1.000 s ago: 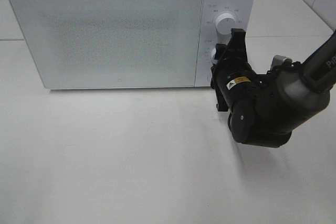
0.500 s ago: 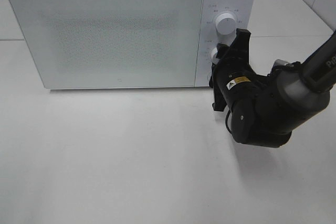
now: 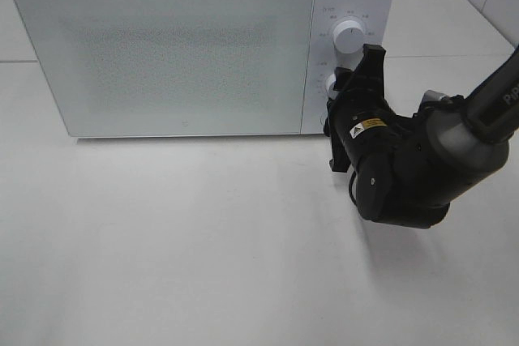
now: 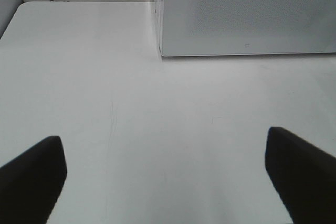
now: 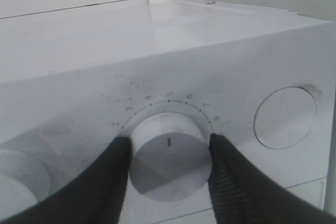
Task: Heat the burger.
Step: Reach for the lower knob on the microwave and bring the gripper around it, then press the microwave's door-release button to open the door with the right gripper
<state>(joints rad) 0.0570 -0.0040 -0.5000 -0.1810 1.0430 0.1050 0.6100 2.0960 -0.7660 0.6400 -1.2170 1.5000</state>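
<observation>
Gripping microwave (image 3: 203, 46) dial (image 5: 168, 132), right gripper (image 5: 169, 148); door (image 3: 162, 58) shut.

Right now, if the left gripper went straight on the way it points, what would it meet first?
Probably the microwave, near a lower corner of its closed door; nothing shows on the table between it and the open left gripper. Depth is unclear, so it might touch the table first.

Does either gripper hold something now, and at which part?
The right gripper grips the lower knob of the microwave by its round sides, one finger on each side. The left gripper is open and holds nothing.
</observation>
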